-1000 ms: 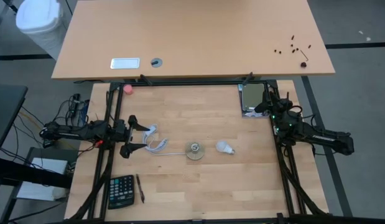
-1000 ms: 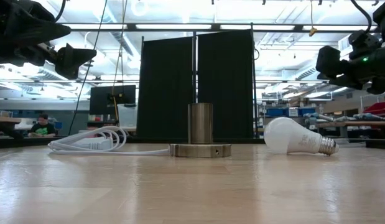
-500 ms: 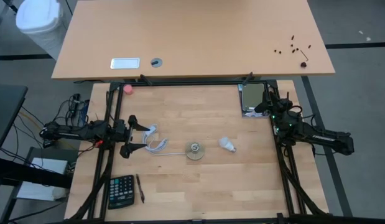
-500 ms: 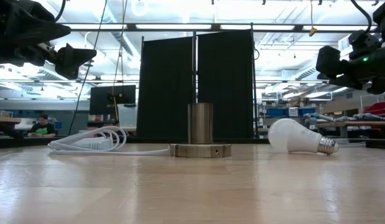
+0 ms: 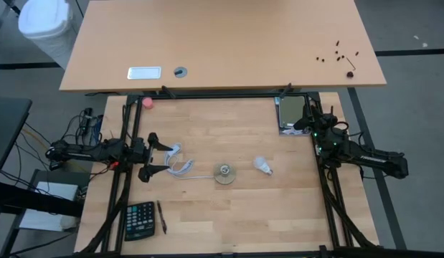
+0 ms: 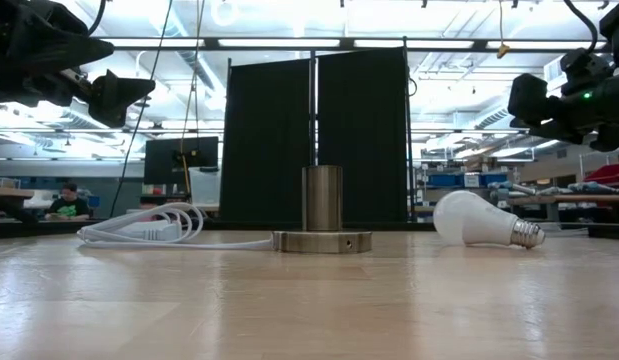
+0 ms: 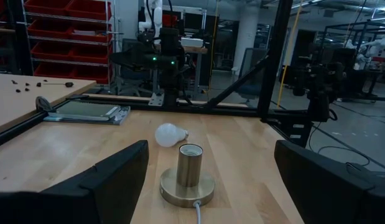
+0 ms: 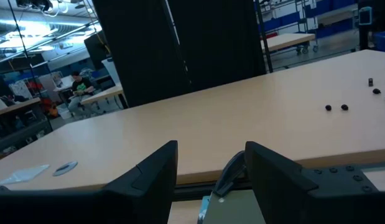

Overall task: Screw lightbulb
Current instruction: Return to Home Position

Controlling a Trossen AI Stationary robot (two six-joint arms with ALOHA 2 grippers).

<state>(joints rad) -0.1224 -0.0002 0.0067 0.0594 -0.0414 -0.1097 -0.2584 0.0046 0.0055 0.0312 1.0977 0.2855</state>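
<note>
Lightbulb (image 5: pixel 262 165) rolled slightly since a second ago, smooth white globe, ribbed metal base, wooden table (image 5: pixel 229 215), left hand (image 5: pixel 166 158) spread and right hand (image 8: pixel 211 147) half open, both empty.

No writing can be read, neither on the lightbulb (image 6: pixel 476 219) nor on the calculator (image 5: pixel 140 220) keys.

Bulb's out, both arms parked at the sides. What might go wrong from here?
1. The lightbulb lies loose on its side beside the lamp base; being round, it may roll away.
2. The white cord loops just ahead of the open left gripper; a forward reach might snag it and drag the base.
The right gripper waits at the right edge of the table.
</note>
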